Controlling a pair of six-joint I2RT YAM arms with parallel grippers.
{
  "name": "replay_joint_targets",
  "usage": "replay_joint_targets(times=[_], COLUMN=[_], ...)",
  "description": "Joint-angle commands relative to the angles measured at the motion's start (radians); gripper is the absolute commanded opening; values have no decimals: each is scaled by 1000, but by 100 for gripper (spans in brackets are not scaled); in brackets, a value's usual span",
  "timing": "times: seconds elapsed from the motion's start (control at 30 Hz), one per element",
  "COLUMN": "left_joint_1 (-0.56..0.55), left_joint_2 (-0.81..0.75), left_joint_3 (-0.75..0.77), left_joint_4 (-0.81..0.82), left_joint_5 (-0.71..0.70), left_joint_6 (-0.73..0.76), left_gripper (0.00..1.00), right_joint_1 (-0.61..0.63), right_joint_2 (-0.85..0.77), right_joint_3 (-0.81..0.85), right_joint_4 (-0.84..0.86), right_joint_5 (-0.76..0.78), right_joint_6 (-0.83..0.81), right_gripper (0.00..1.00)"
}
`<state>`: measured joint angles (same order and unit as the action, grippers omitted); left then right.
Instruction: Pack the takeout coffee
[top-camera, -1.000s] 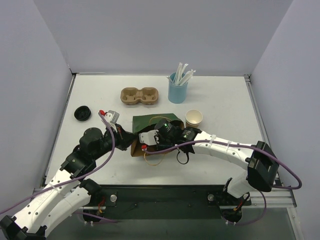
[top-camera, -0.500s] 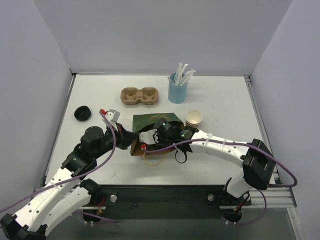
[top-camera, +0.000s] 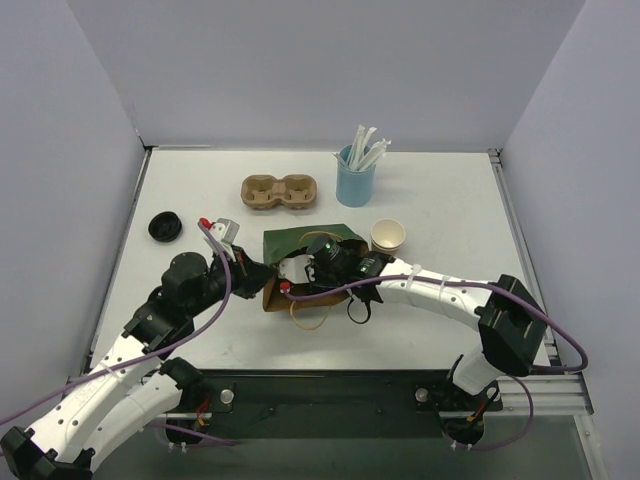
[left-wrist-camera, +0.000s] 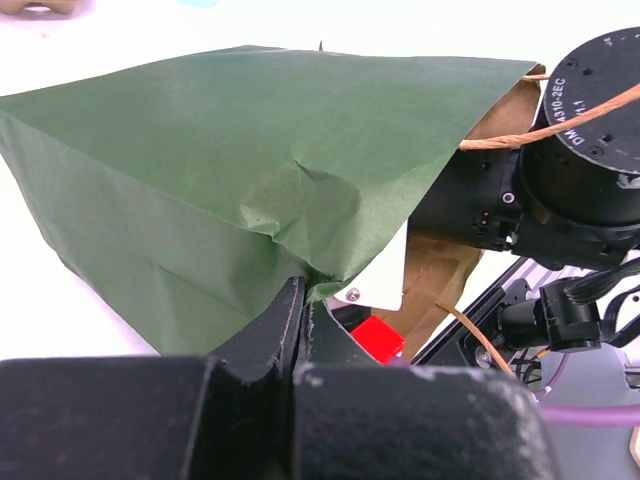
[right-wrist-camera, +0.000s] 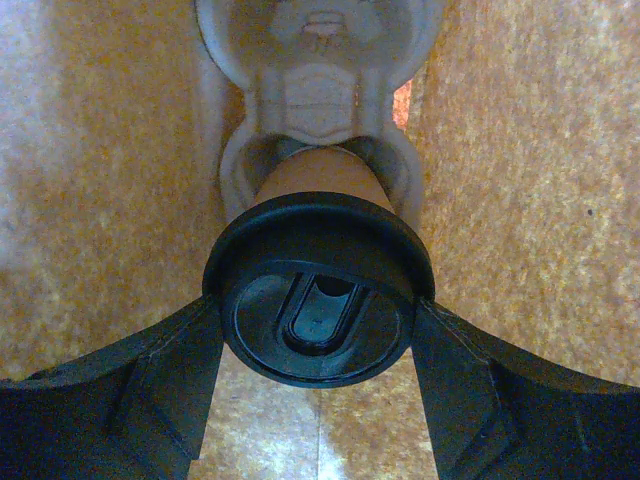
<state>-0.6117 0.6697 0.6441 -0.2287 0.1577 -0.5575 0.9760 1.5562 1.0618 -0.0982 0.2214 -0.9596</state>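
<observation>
Writing: one legible mark, "DM4310-2EC", printed in white round the black motor housing of the right arm, seen from the left wrist. No brand or print shows on the cups or the bag.

Surface and room: white table, matte, closed in on three sides by plain pale lavender-grey walls; a dark rail runs along the near edge at the arm bases.

Green bag stands upright mid-table, mouth up, brown kraft lining showing, an orange twine handle at the mouth.

Left gripper – jaws clenched, pinching the upper lip of the bag.

Right gripper is inside the bag. Its fingers press on either side of the takeout coffee, a black-lidded cup, tan body, kraft paper all around. A pale moulded piece sits just past the cup; cannot tell what it is.

Another cup – small, tan, white rim, no lid – stands upright on the table just right of the bag, outside it, apart from both grippers.

Behind it, the light-blue cup holding white straws. Left of that, the brown two-hole carrier, both holes bare. A loose black lid lies near the left wall.
</observation>
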Motion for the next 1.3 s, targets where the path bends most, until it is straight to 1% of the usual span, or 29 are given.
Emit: replay_joint_targets(times=[0.0, 0.4, 0.57, 0.7, 0.73, 0.77, 0.87, 0.9, 1.03, 1.1, 1.27], left_joint_1=[1, 1, 1, 1, 1, 1, 1, 1, 1, 1, 1], left_joint_2=[1, 4, 5, 7, 8, 10, 14, 13, 21, 22, 25], left_joint_3=[45, 48, 46, 49, 52, 52, 60, 61, 77, 80, 95], left_joint_4=[3, -9, -11, -8, -8, -8, -9, -11, -26, -26, -52], left_joint_5=[14, 8, 9, 11, 11, 11, 6, 5, -20, -23, -41], left_joint_6=[-19, -28, -28, -27, -25, -27, -24, -22, -28, -35, -33], left_gripper=[0, 0, 0, 0, 0, 0, 0, 0, 0, 0, 0], right_joint_1=[-8, -10, -10, -14, -13, -13, -13, -14, -19, -19, -30], right_joint_2=[22, 61, 56, 47, 44, 41, 36, 35, 25, 18, -13], right_joint_3=[-17, -37, -45, -56, -54, -51, -31, -23, 15, 26, 38], right_joint_4=[40, 91, 130, 137, 137, 138, 135, 130, 103, 63, 9], right_joint_5=[32, 82, 96, 98, 95, 96, 90, 85, 70, 67, 52], right_joint_6=[36, 125, 136, 139, 139, 136, 136, 137, 145, 153, 168], right_gripper=[57, 57, 60, 67, 71, 73, 77, 83, 87, 90, 90])
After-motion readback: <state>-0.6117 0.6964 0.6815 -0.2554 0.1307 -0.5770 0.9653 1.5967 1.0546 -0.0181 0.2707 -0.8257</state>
